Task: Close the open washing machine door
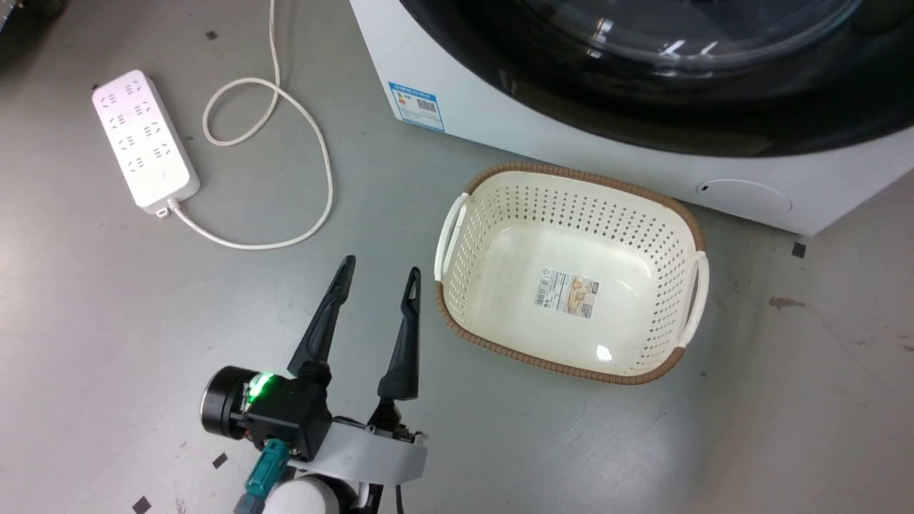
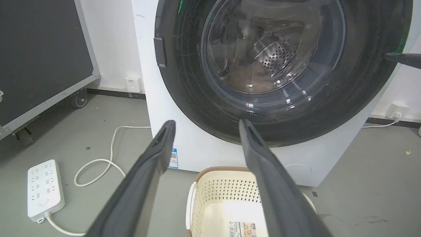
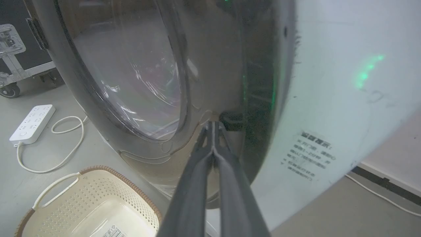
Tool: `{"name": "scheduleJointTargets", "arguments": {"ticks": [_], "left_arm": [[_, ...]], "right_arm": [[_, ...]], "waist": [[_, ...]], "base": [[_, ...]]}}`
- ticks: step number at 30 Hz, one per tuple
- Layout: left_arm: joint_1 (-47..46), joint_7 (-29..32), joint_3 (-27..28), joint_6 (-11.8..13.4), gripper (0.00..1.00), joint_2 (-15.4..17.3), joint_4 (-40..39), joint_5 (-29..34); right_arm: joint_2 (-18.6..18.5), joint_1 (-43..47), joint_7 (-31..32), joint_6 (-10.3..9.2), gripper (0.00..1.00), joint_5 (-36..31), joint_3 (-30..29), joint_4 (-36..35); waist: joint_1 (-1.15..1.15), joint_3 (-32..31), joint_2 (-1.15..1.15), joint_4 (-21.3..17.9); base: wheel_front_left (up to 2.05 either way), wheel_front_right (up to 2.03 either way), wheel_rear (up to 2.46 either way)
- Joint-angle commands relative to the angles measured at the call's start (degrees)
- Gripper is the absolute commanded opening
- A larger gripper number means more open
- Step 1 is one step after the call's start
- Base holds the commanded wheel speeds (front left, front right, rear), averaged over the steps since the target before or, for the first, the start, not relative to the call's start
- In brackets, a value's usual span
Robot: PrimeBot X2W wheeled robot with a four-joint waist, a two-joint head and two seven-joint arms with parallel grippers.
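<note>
Washing machine door (image 2: 184, 82) lies flat or very nearly flat against the front of the white washer (image 2: 197, 151). Whether it is latched cannot be told. A dark band with green glints runs between the frame and the cabinet in the right wrist view. Perforated steel drum is dimly visible through the glass bowl, broken by reflections. The head view cuts the door (image 1: 643, 114) off at the top edge, so just the lower arc shows.

Right gripper (image 3: 213, 124): fingers pressed together, nothing between them, tips at the outer part of the door frame (image 3: 204, 65) beside a small dark recess. Contact looks likely but is not certain. One dark fingertip (image 2: 403, 58) of it pokes in at the door's right rim in the left wrist view.

Left gripper (image 1: 380, 268) is low over the grey floor, well apart from the door, fingers spread wide and empty. It sits just left of the cream perforated basket (image 1: 571, 173).

The basket stands on the floor close before the washer – brown woven rim, label on its bottom.

White power strip (image 1: 143, 139) lies farther left, its cable (image 1: 321, 157) looped on the floor.
</note>
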Motion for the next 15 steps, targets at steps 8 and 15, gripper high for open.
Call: {"name": "scheduleJointTargets", "arguments": {"ticks": [8, 15], "left_arm": [[-1.75, -0.25, 0.01, 0.77, 1.00, 0.00, -0.55, -0.98], [-1.05, -0.25, 2.22, -0.78, 1.00, 0.17, 1.30, 0.50]], "right_arm": [[2.30, -6.49, -2.30, -0.09, 0.00, 1.03, -0.14, 7.73], [5.09, -2.38, -5.27, -0.09, 1.00, 3.59, 4.50, 6.71]], "waist": [[0.00, 0.43, 0.00, -1.13], [0.00, -4.47, 0.00, -5.58]], "base": [[0.00, 0.00, 0.00], [0.00, 0.00, 0.00]]}}
